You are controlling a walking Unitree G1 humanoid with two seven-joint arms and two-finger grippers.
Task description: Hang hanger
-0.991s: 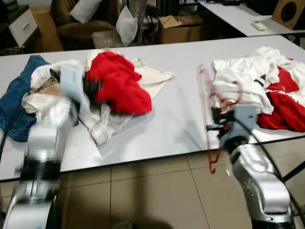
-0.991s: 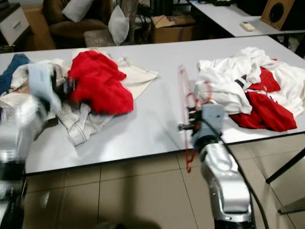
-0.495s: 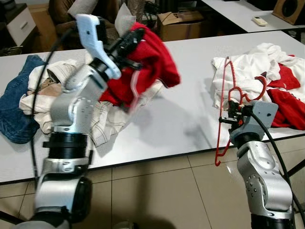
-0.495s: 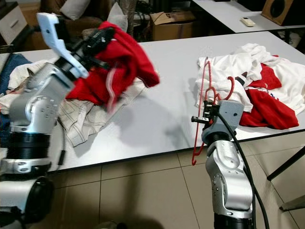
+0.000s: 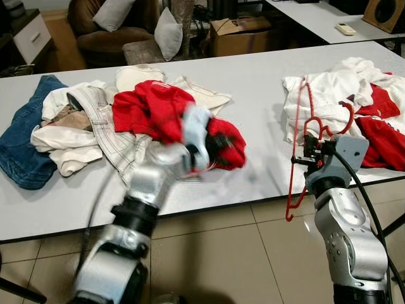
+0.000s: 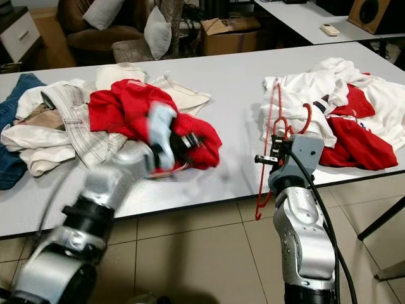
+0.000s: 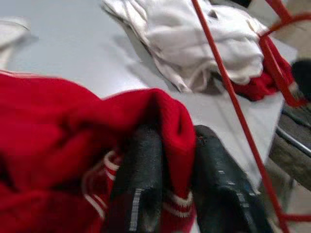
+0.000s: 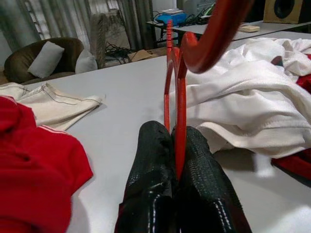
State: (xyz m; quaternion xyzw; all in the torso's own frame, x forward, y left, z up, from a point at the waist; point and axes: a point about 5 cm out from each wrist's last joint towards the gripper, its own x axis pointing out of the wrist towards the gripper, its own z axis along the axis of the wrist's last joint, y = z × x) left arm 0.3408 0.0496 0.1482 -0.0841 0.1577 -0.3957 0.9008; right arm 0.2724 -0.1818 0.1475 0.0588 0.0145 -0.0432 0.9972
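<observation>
A thin red hanger (image 5: 296, 145) stands upright at the table's front right edge, its lower end hanging below the tabletop. My right gripper (image 5: 309, 154) is shut on its wire, seen pinched between the black fingers (image 8: 150, 179). The red garment (image 5: 155, 111) with white-striped trim lies across the clothes heap and trails toward the table's middle. My left gripper (image 5: 214, 147), blurred, is shut on that trailing end; red cloth (image 7: 160, 116) is bunched between its fingers (image 7: 138, 189). The hanger (image 7: 233, 102) stands a short way beyond the held cloth.
Blue jeans (image 5: 22, 142) and pale clothes (image 5: 76, 126) are heaped on the white table (image 5: 253, 82) at the left. A white and red pile (image 5: 361, 101) lies at the right. Behind are a sofa (image 5: 107, 28), a cardboard box (image 5: 243, 35) and another table (image 5: 316, 16).
My left arm has swung down from its raised pose, bringing the red garment low over the table's middle. The right gripper and hanger have barely moved.
</observation>
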